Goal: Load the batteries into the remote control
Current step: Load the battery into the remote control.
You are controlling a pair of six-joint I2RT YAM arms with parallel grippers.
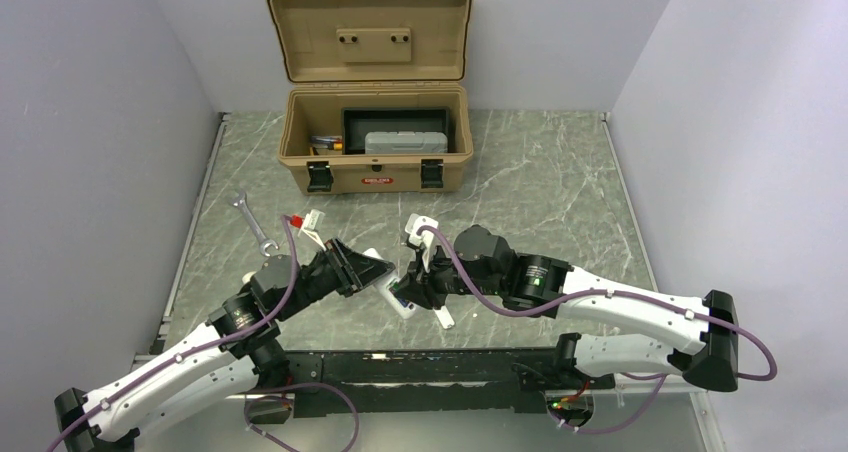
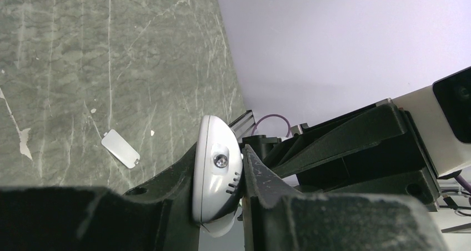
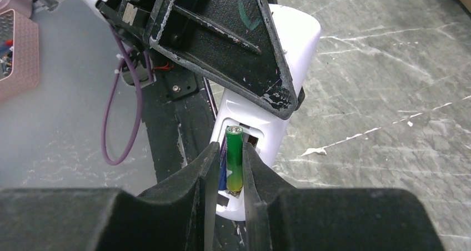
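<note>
One remote control (image 3: 294, 45), two batteries, two claws, one loose white tab (image 2: 119, 149), one wrench (image 1: 252, 222) and one tan toolbox (image 1: 372, 167) with its lid up are on view.

The left gripper (image 2: 219, 167) is clenched on the remote control, holding it roughly flat at the lower centre of the overhead view, above the grey marbled table (image 1: 540, 192). In the left wrist view only the remote's rounded white end shows, with a small clear bulb and slots.

In the right wrist view the remote's back faces up with its battery bay uncovered at the lower centre of the frame. The green battery (image 3: 234, 159) lies in the bay, its silver cap toward the top of the frame.

The right gripper (image 3: 230, 148) straddles the green battery with its fingers close on either side. Whether they press it cannot be told.

The dark battery (image 3: 223, 176) shows only as a bluish sliver beside the green one, mostly hidden by a finger. The remote's buttons and screen are out of sight.
</note>
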